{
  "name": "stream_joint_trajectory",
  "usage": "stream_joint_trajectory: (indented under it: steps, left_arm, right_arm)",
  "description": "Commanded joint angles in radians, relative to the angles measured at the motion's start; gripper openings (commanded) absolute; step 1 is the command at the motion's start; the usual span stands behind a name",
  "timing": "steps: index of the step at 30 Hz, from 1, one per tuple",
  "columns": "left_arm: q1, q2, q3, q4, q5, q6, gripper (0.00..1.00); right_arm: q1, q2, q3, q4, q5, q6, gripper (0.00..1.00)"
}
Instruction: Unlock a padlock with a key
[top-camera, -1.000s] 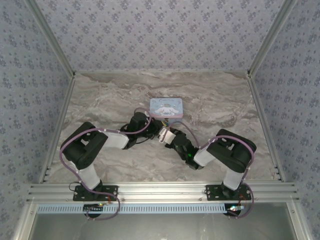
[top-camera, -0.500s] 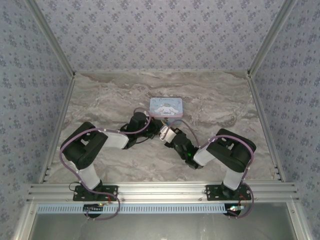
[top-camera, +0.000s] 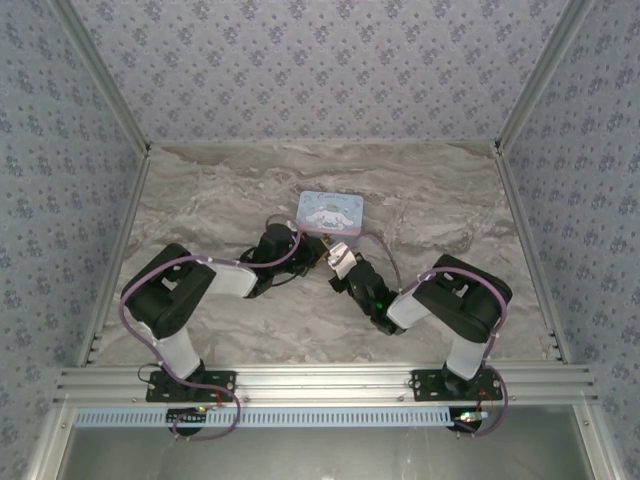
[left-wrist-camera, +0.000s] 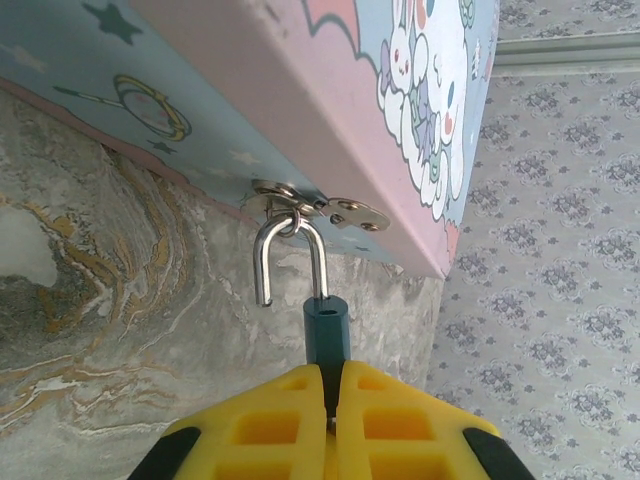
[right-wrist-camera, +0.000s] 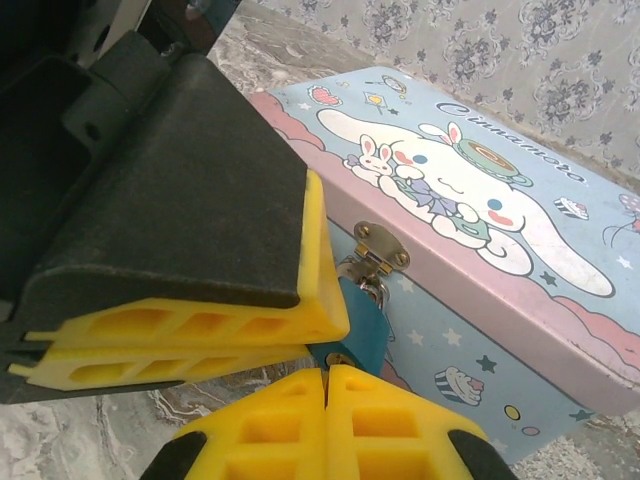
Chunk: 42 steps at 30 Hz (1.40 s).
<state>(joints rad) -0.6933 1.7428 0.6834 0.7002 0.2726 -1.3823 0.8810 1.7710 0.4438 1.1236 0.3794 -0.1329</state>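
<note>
I read left gripper (left-wrist-camera: 328, 378) clamped on padlock (left-wrist-camera: 325, 328), blue body pinched between yellow pads. Shackle (left-wrist-camera: 290, 240) hooked through hasp (left-wrist-camera: 352, 213) on front wall of tin (left-wrist-camera: 330, 100). One shackle leg hangs free, out of body. Padlock sits just in front of tin, near middle of marble table (left-wrist-camera: 110, 300). Right gripper (right-wrist-camera: 325, 380) has pads pressed together, tips just under padlock's lower end, directly below left pads. Can't tell whether key sits between them.
</note>
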Motion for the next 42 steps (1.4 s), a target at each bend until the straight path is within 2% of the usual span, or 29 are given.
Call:
stream_joint_trajectory:
  steps: [1,3,6,12,19,27,32,37,42]
  left_arm:
    - [-0.005,0.003,0.013,0.059,0.046,-0.006,0.07]
    - [-0.005,0.000,0.012,0.055,0.045,-0.004,0.08]
    - [-0.005,-0.017,0.008,0.034,0.039,0.010,0.22]
    - [0.006,-0.109,-0.004,-0.089,0.005,0.082,0.38]
    - [0.041,-0.256,-0.043,-0.230,-0.041,0.163,0.56]
    - [0.063,-0.384,-0.076,-0.342,-0.101,0.224,0.64]
    - [0.065,-0.450,-0.098,-0.392,-0.138,0.245,0.65]
    - [0.065,-0.492,-0.121,-0.416,-0.163,0.250,0.67]
    - [0.065,-0.509,-0.125,-0.432,-0.172,0.255,0.68]
  right_arm:
    - [-0.013,-0.008,0.028,-0.017,0.010,0.061,0.00]
    - [-0.015,-0.008,0.027,-0.018,0.007,0.061,0.00]
    - [-0.017,-0.013,0.026,-0.025,-0.002,0.062,0.00]
    - [-0.033,-0.049,0.051,-0.132,-0.073,0.083,0.00]
    - [-0.085,-0.124,0.094,-0.320,-0.208,0.229,0.00]
    - [-0.139,-0.139,0.061,-0.303,-0.319,0.539,0.00]
    - [-0.142,-0.090,-0.012,-0.176,-0.322,0.716,0.00]
    - [-0.161,-0.075,-0.063,-0.121,-0.313,0.817,0.00]
    - [-0.202,-0.071,-0.072,-0.159,-0.385,0.914,0.00]
